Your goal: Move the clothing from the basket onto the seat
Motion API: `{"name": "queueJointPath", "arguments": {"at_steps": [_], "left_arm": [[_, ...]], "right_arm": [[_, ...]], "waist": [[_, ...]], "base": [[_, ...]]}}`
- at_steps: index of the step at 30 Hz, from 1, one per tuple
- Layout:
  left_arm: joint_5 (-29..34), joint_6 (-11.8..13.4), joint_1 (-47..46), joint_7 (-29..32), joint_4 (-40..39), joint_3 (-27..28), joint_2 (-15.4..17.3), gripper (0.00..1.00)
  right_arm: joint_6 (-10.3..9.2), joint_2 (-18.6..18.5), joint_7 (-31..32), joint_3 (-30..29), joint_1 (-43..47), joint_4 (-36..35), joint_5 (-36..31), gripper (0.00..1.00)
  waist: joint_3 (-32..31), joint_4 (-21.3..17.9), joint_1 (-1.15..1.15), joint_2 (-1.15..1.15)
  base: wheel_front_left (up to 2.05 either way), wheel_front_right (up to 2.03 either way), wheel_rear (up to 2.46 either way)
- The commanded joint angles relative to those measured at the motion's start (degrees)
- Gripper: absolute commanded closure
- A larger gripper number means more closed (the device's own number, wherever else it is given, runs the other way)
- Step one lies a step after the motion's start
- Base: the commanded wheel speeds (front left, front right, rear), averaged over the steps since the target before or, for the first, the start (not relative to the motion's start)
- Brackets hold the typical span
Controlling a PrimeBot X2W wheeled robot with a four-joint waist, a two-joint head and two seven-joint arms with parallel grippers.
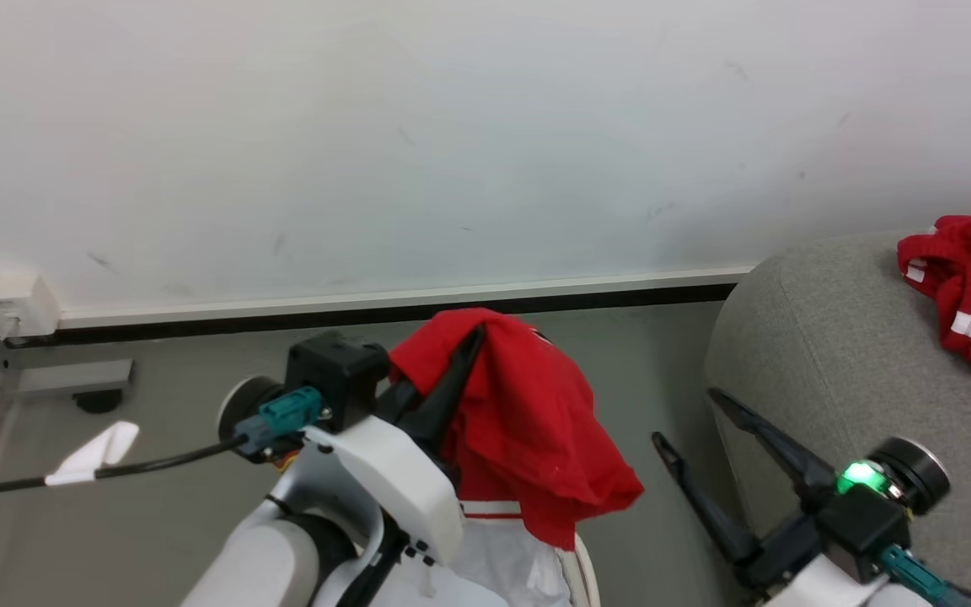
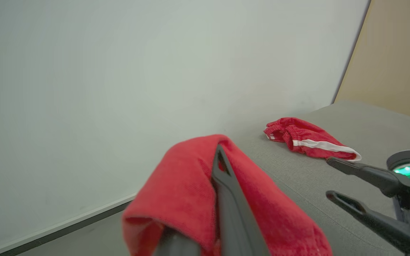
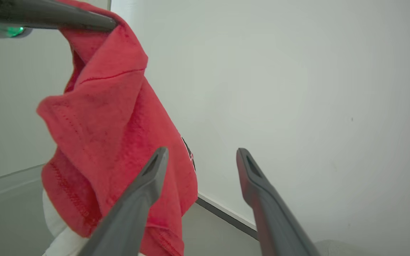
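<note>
The left hand (image 1: 475,335), clenched on a red shirt (image 1: 536,421) draped below it, could drop it short of the seat (image 1: 814,354) to its right. The released right hand (image 1: 686,416), standing between, might snag the cloth.

The shirt (image 1: 536,421) is bright red, with white cloth and a thin red stripe at the bottom. The shorts (image 1: 970,295) are red with a white stripe. The seat (image 1: 806,354) is light grey. The wall (image 1: 452,126) is white and the floor (image 1: 182,396) is grey. The right gripper (image 1: 686,416) is black with a green light.
</note>
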Motion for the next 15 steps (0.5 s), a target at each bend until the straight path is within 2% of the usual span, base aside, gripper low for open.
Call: {"name": "queueJointPath", "arguments": {"at_steps": [1, 7, 8, 15], "left_arm": [[-0.3, -0.3, 0.4, -0.1, 0.0, -0.4, -0.3, 1.0], [-0.7, -1.9, -0.1, 0.4, 0.4, -3.7, -1.8, 1.0], [-0.7, -1.9, -0.1, 0.4, 0.4, -3.7, -1.8, 1.0], [-2.1, -4.9, -0.8, 2.1, 0.7, -8.5, -3.4, 1.0]], "right_arm": [[-0.14, -0.9, 0.6, 2.2, -2.4, 0.4, 0.9, 0.0], [-0.15, -2.0, 2.7, 12.8, -12.0, 3.4, 3.8, 0.0], [-0.15, -2.0, 2.7, 12.8, -12.0, 3.4, 3.8, 0.0], [-0.14, 0.1, 4.1, 22.9, -19.9, 11.0, 8.9, 0.0]], "waist": [[0.2, -0.1, 0.0, 0.0], [0.6, -0.1, 0.0, 0.0], [0.6, -0.1, 0.0, 0.0], [0.5, 1.7, 0.0, 0.0]], "base": [[0.0, 0.0, 0.0], [0.0, 0.0, 0.0], [0.0, 0.0, 0.0], [0.0, 0.0, 0.0]]}}
